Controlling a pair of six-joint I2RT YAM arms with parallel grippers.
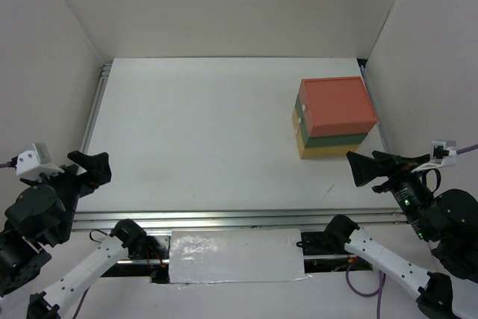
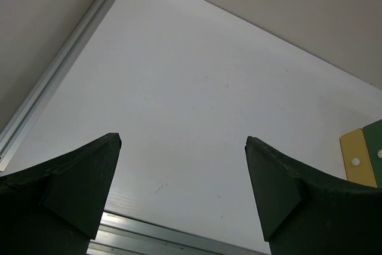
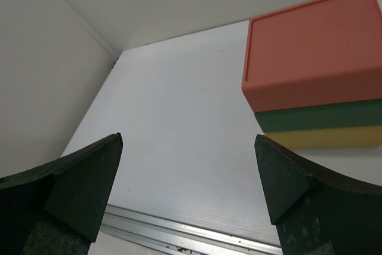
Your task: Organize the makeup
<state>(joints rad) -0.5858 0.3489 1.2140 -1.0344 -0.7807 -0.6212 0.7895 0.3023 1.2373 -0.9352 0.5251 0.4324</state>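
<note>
Makeup loc?
– Not in view; maybe inside drawer box (image 1: 334, 116), right side of desk (image 1: 202, 140).
– Claws?
– Left claw (image 1: 101, 168), right claw (image 1: 352, 168) both wide, empty. Right's nearer; meet drawer fronts squarely.

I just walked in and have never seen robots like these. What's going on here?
Two robot arms sit at the near edge of a white table, handling nothing. The left gripper and the right gripper are both open and empty. A box with red, green and yellow layers stands at the table's far right. No makeup shows in any view, so nothing is being sorted.
</note>
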